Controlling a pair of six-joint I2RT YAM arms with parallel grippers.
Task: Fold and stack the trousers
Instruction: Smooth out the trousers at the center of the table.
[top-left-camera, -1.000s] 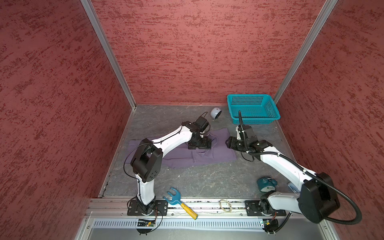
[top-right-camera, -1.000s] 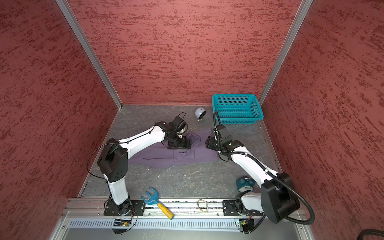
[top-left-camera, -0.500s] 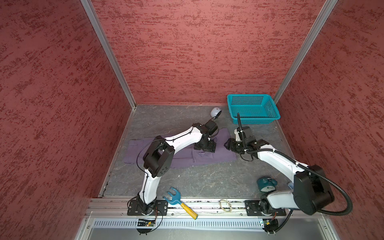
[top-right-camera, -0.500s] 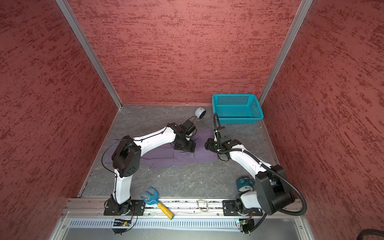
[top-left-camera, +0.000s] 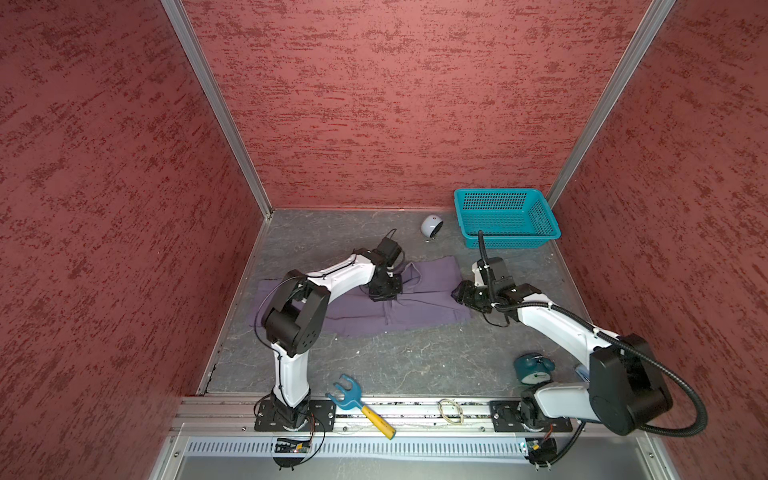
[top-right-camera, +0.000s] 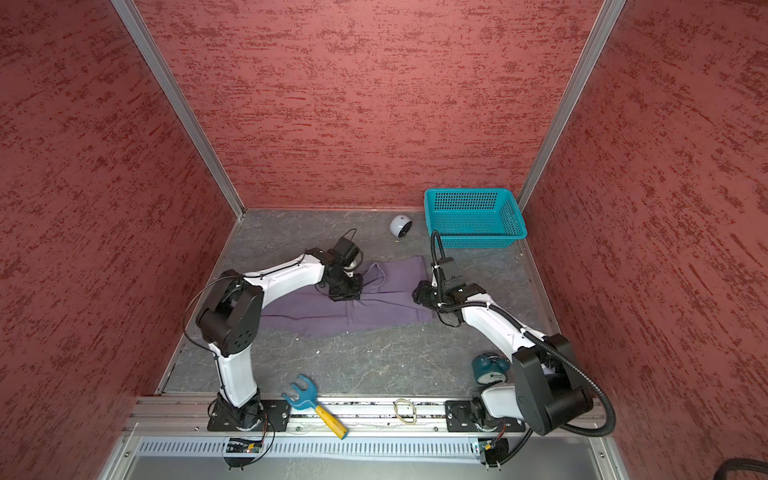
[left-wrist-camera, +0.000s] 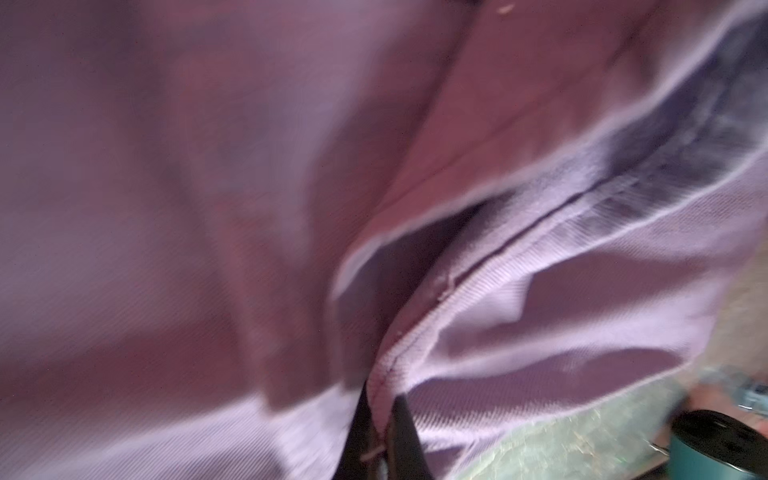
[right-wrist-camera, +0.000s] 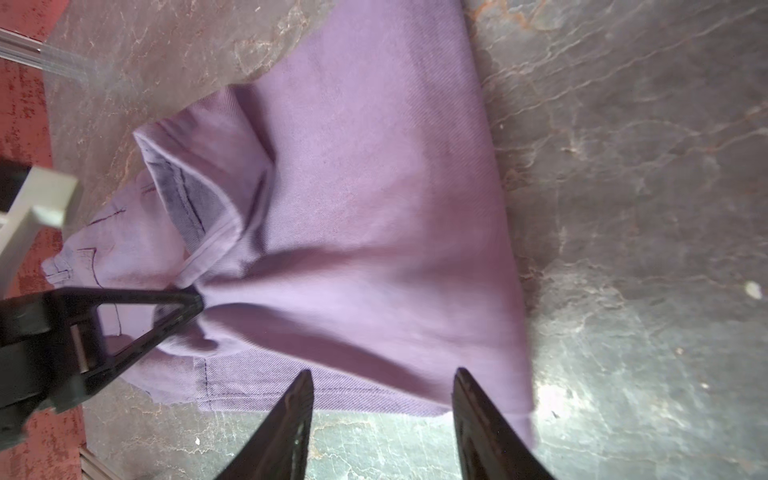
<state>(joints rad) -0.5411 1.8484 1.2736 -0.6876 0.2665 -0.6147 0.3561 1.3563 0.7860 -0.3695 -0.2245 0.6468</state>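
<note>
The purple trousers (top-left-camera: 428, 286) (top-right-camera: 395, 282) lie spread flat on the grey floor, waist to the left. My left gripper (top-left-camera: 384, 291) (top-right-camera: 345, 291) rests on their middle. In the left wrist view the left gripper (left-wrist-camera: 380, 399) is shut on a raised seam fold of the trousers (left-wrist-camera: 540, 299). My right gripper (top-left-camera: 457, 293) (top-right-camera: 417, 293) sits low at the cloth's right end. In the right wrist view the right gripper (right-wrist-camera: 382, 372) stands open, its tips over the edge of the trousers (right-wrist-camera: 374, 208). That view also shows the left gripper (right-wrist-camera: 195, 299) pinching a pulled-up ridge.
A teal basket (top-left-camera: 505, 216) stands at the back right corner, with a white round object (top-left-camera: 431, 226) beside it. A blue fork-shaped tool with a yellow handle (top-left-camera: 357, 405) and a wire ring (top-left-camera: 451, 409) lie on the front rail. A teal round device (top-left-camera: 534, 368) sits near the right arm's base.
My left gripper has shut on a fold of the trousers and drawn slightly left, raising a ridge. The right gripper's jaws have narrowed a little; it has stayed at the cloth's right end.
</note>
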